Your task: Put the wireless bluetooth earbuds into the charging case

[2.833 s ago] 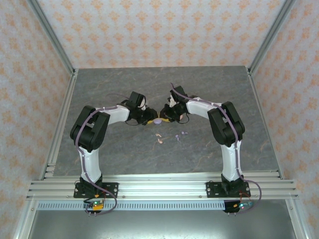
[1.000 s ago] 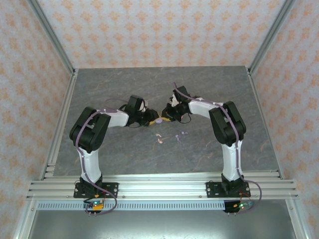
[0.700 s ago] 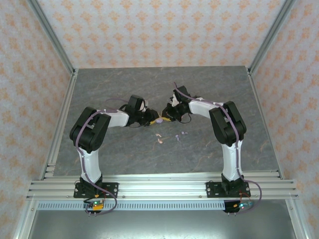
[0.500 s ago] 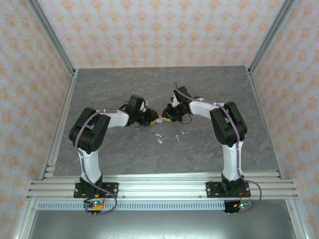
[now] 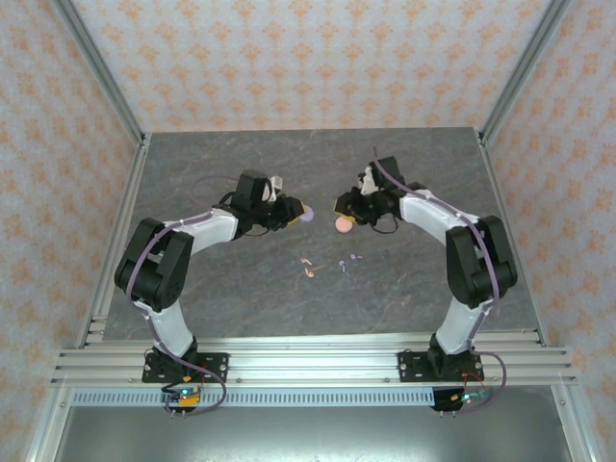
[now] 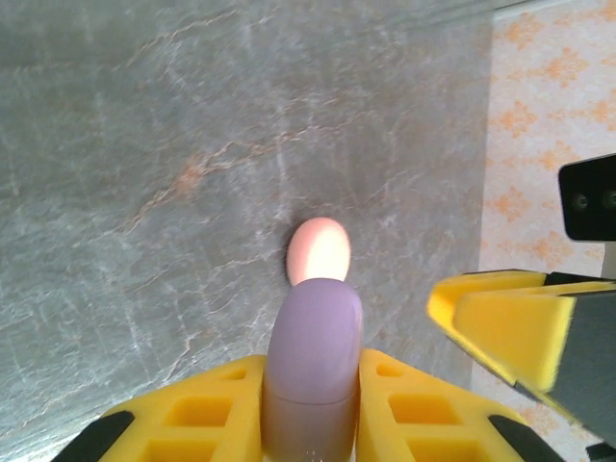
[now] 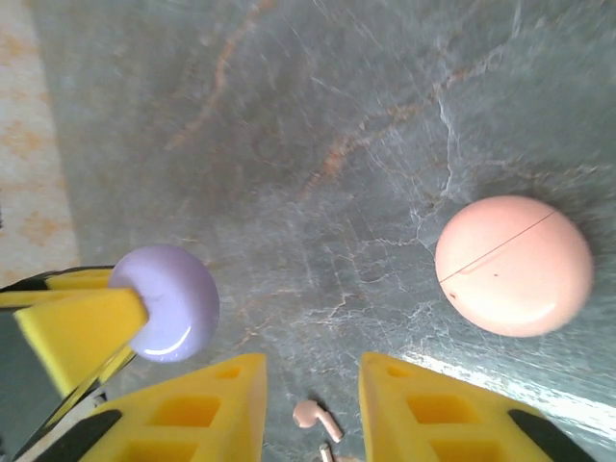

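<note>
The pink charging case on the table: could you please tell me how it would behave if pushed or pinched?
The pink charging case looks smooth and rounded, so it would probably slide on the table and might slip from a pinch. Lying flat, it seems unlikely to roll.

Arms split apart: L fingers (image 6: 414, 409), gripping lilac case (image 6: 313, 366), went toward 12 o'clock; R fingers (image 7: 428, 409) spread, backed off toward 2 o'clock. Pink case (image 7: 513, 265) now lies bare on table (image 5: 241, 308).
</note>
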`<state>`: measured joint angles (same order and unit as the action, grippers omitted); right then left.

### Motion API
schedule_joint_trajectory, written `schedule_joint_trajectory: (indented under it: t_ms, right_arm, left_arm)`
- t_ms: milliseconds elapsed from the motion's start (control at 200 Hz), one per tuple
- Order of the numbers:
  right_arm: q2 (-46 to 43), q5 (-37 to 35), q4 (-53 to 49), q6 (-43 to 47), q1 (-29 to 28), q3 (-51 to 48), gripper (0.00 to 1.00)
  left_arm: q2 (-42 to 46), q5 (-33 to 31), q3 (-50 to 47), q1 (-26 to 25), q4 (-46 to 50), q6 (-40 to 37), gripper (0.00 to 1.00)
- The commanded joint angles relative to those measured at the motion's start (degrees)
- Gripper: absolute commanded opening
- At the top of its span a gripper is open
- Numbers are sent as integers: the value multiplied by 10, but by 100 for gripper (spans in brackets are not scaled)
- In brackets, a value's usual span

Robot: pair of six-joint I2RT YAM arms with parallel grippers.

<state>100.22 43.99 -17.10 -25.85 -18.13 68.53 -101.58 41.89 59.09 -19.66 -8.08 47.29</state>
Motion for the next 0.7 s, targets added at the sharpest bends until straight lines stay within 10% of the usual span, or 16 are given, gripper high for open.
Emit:
schedule_joint_trajectory:
  t_ms: [0,696]
  right_arm:
    - [-52,55,2,50,26,-16,35]
    - [-141,187,25,89,25,17,50]
  left_arm:
    - [47,32,30,6,7,-45,22]
    - [141,127,66,-15,6,-103,22]
